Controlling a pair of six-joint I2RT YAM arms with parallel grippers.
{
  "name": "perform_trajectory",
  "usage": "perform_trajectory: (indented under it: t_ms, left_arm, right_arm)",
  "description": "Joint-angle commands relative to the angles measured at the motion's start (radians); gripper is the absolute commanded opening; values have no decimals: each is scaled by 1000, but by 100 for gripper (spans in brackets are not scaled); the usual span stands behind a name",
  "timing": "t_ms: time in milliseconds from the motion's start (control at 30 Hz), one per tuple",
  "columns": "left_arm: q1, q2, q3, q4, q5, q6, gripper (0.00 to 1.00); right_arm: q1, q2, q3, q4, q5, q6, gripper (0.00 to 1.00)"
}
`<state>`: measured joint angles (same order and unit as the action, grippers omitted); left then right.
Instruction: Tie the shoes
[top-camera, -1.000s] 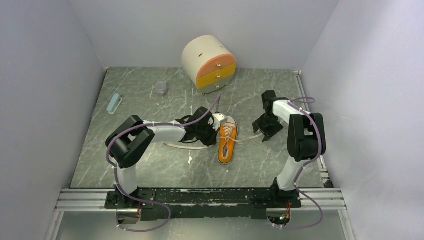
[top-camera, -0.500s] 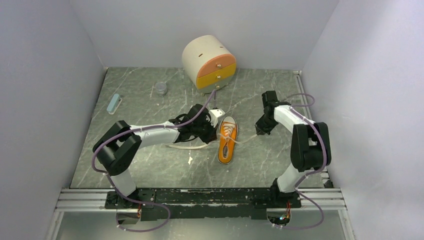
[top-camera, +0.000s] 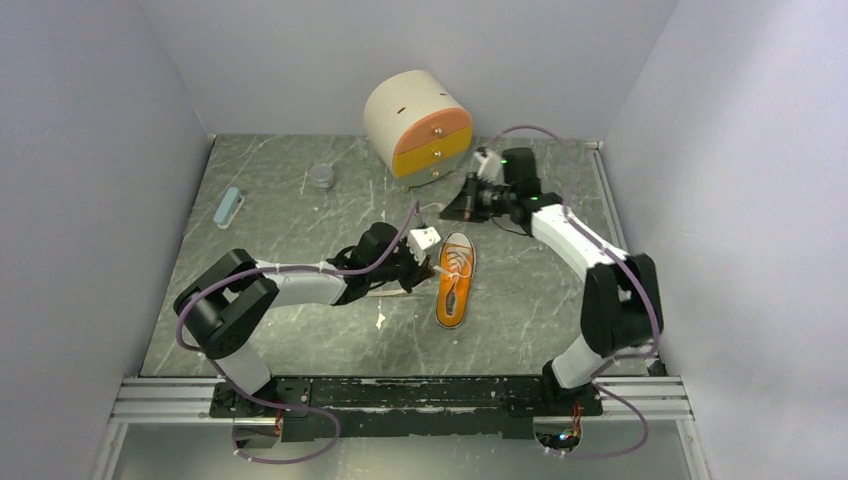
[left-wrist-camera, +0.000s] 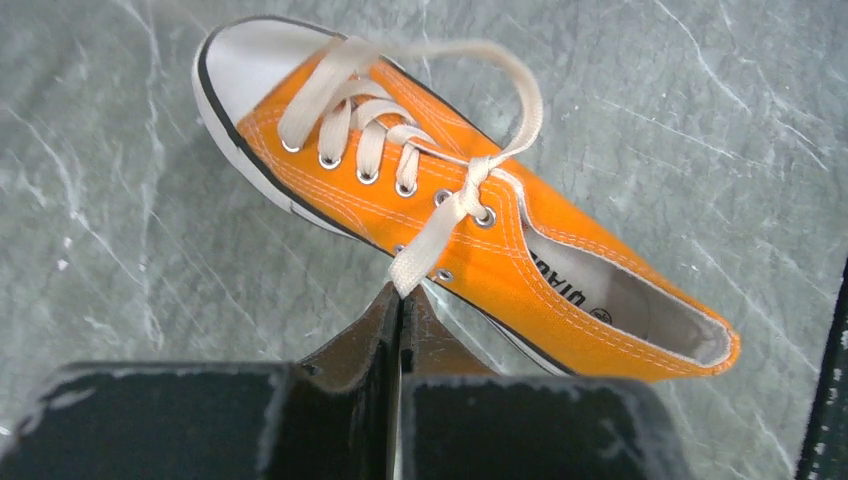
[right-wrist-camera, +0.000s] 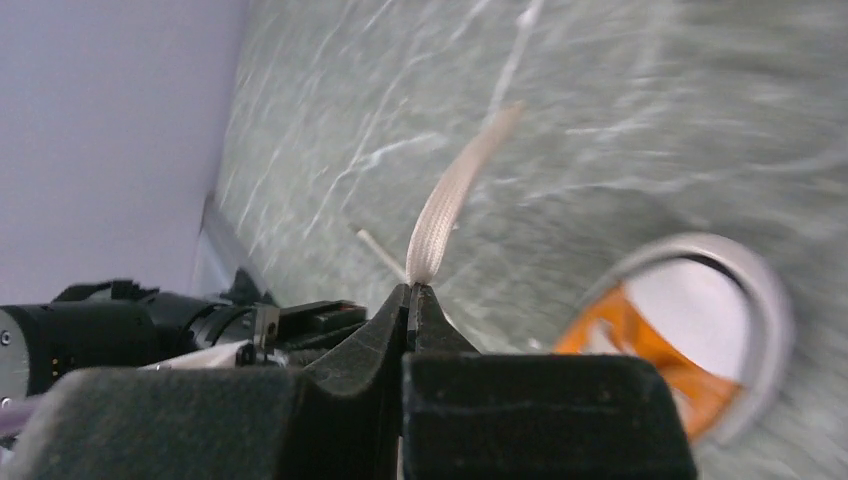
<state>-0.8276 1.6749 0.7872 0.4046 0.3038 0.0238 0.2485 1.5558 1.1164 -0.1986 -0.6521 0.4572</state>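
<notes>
The left gripper (left-wrist-camera: 400, 296), its black fingers pressed together, pinches one end of the flat white lace (left-wrist-camera: 432, 232) just beside the eyelets of the small orange canvas sneaker (top-camera: 455, 283). The sneaker lies on the grey marbled table (top-camera: 290, 200), with its white toe cap pointing away from the arm bases. The right gripper (right-wrist-camera: 411, 290), beyond the toe, is clamped on the lace's other end.
</notes>
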Motion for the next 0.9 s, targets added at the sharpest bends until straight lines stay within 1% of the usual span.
perform_trajectory:
  t_ms: [0,33,167,300,400,500,600,633,667,700,767,833,867]
  left_arm:
    - [-5,-40,-66,245,40,160,5]
    - [-5,-43,-86,285,47,195,5]
    - [-5,-42,-133,415,105,327,5]
    - [-3,18,-95,466,116,409,5]
    - [-4,53,-59,489,118,444,5]
    - [-4,66,-37,456,163,468,5]
    - [-5,59,-84,500,157,448,5]
    - [-5,56,-101,509,153,446,5]
    - [-5,52,-111,508,152,451,5]
    - [-5,49,-119,505,155,450,5]
    - [-5,42,-138,514,155,443,5]
    - [-5,34,-145,505,152,439,5]
    - [-5,29,-151,505,154,430,5]
  right_arm:
    - [115,121,63,113,-209,3,0]
    - [130,151,82,115,-233,10,0]
    - [190,266,176,17,-265,-42,0]
    - [229,336,209,-15,-319,-52,0]
    - [264,399,282,-156,-311,-124,0]
    - [296,465,359,-296,-310,-201,0]
    - [324,520,408,-413,-312,-254,0]
    - [331,530,420,-451,-303,-272,2]
    - [335,533,425,-474,-313,-289,6]
    - [337,532,424,-483,-305,-282,13]
    - [333,509,427,-495,-290,-274,29]
    - [323,465,429,-475,-249,-229,48]
    - [313,442,431,-461,-225,-208,54]
